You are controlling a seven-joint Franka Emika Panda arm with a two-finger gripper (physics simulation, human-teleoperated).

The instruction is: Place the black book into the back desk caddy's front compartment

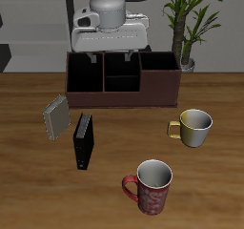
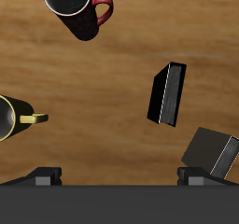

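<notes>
Franka's two-finger gripper (image 1: 107, 53) hangs at the top centre of the exterior view, above the back desk caddy (image 1: 158, 88), a long, low, dark reddish-brown box organiser with black cells inside. Its fingers (image 1: 91, 54) stand apart with nothing between them, and they touch nothing. Standing upright on the wooden table (image 1: 29, 195), the thin black hardcover book (image 1: 84, 142) with a pale page edge sits left of centre in that frame, nearer the table's front edge than the caddy and well apart from it. Just beside this book, slightly farther back, a grey book (image 1: 55, 117) stands upright, turned at an angle. Right of centre rests a pale cream mug with a yellow handle (image 1: 193, 127), and at the bottom centre a red patterned mug (image 1: 151, 188). A green potted plant (image 1: 188, 18) rises at the upper right.
</notes>
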